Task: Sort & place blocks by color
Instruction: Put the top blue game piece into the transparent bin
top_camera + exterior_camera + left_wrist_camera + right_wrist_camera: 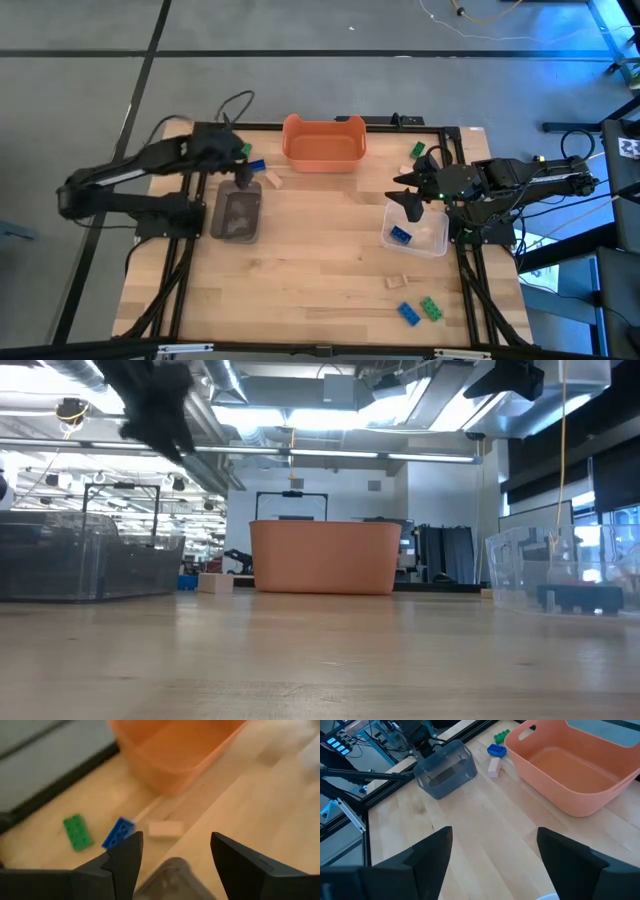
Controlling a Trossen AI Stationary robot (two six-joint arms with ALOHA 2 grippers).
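Observation:
Three blocks lie on the table left of the orange tub (322, 140): a green block (77, 831), a blue block (118, 832) and a tan block (166, 828). My left gripper (172, 855) hovers open above them, over the far end of the dark container (237, 215). My right gripper (495, 850) hangs open above the clear container (432, 238), where a blue block (400, 236) lies. Another green block (417, 150) lies at the far right. A tan block (398, 282), a blue block (408, 313) and a green block (431, 308) lie near the front edge.
The orange tub stands at the middle of the far edge. Dark frame rails (180, 250) run along the table's left and right sides. Bare wood lies between the two containers and in front of the tub.

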